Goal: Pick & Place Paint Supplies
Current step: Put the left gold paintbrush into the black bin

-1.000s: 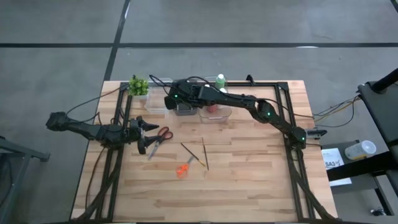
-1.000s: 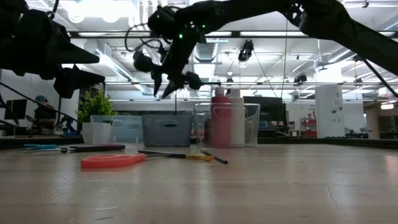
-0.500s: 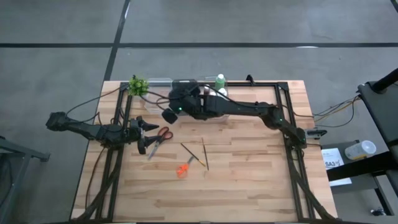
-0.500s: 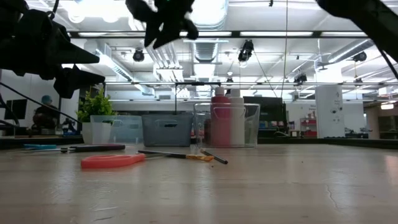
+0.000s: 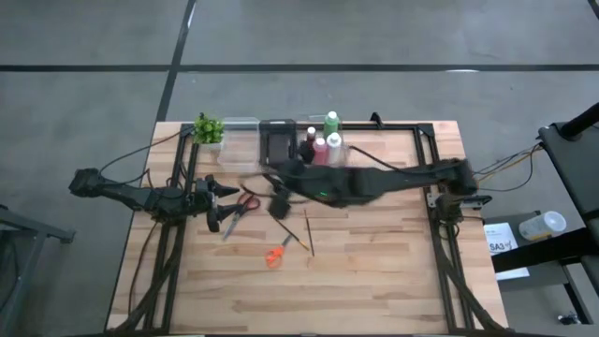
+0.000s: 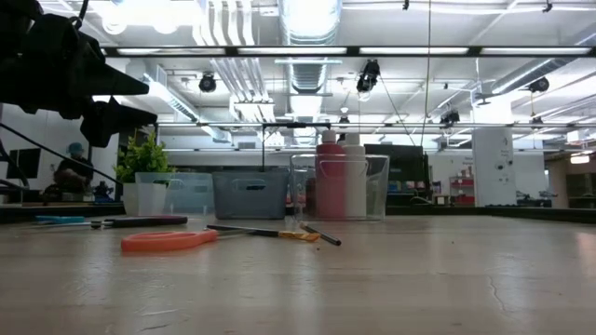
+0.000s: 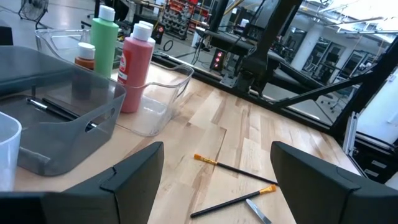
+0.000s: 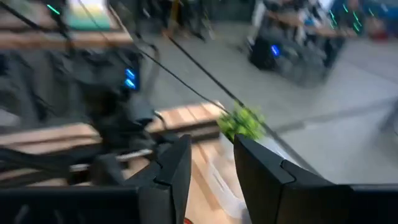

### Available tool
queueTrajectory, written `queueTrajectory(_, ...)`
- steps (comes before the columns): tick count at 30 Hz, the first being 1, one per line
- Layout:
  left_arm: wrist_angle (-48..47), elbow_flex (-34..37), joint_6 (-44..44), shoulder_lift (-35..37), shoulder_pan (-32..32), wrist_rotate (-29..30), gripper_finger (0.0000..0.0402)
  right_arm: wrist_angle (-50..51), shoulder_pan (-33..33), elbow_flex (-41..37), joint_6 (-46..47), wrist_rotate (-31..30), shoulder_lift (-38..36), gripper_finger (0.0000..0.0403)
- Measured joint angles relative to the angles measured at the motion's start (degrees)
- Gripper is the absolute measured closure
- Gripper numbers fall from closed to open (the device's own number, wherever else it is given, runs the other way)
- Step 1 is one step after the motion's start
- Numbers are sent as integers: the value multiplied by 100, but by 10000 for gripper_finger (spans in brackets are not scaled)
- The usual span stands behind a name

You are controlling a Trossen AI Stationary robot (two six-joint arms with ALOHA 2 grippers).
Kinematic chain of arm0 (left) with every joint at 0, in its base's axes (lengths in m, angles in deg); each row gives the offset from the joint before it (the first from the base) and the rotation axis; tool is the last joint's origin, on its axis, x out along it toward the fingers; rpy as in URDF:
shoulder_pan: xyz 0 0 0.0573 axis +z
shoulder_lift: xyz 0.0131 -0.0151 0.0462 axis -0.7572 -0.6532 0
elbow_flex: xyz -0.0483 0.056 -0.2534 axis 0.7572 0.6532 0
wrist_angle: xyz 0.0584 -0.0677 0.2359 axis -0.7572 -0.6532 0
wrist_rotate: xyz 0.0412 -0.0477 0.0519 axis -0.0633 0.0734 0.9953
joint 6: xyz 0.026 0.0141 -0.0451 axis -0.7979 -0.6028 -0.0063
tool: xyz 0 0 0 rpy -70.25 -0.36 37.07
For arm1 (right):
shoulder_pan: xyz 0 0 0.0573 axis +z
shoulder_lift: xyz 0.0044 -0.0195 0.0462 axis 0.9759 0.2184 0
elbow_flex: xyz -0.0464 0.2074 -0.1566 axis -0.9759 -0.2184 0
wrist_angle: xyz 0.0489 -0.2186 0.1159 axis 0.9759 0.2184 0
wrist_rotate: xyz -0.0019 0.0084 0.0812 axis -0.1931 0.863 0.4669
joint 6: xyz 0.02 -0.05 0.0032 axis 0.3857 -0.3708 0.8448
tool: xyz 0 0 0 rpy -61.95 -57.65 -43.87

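Red-handled scissors [image 5: 241, 204] lie flat on the table beside my left gripper [image 5: 221, 202], which hangs wide open and holds nothing [image 7: 217, 186]. Two thin brushes [image 5: 298, 232] and a small orange tool [image 5: 273, 256] lie mid-table. Green [image 7: 104, 37], red [image 7: 137, 59] and small brown [image 7: 84, 56] bottles stand in a clear bin [image 5: 323, 154]. A dark bin [image 7: 56, 118] holds brushes. My right gripper [image 5: 277, 198] hangs high above the table, between the bins and the brushes. Its fingers are a little apart with nothing between them [image 8: 211, 171].
A small potted plant [image 5: 208, 128] stands at the far left corner, beside another clear bin [image 5: 239, 140]. Black frame rails [image 5: 192, 168] run along the table's sides. Bare wood lies toward the near edge [image 5: 356, 290].
My right gripper has left the spot over the dark bin. It has swung up and toward the table's near edge, rolling as it went, and has risen out of the top of the low view. It stays empty. The left arm has kept still.
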Motion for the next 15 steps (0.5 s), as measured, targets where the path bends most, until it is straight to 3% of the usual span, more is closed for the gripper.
queueTrajectory(5,0,0,9,2,0,-7,99,-1013,288,-2042,-422,434,-1494,287)
queueTrajectory(15,0,1,9,0,0,-9,99,-1313,1128,-5530,-385,517,-4837,287)
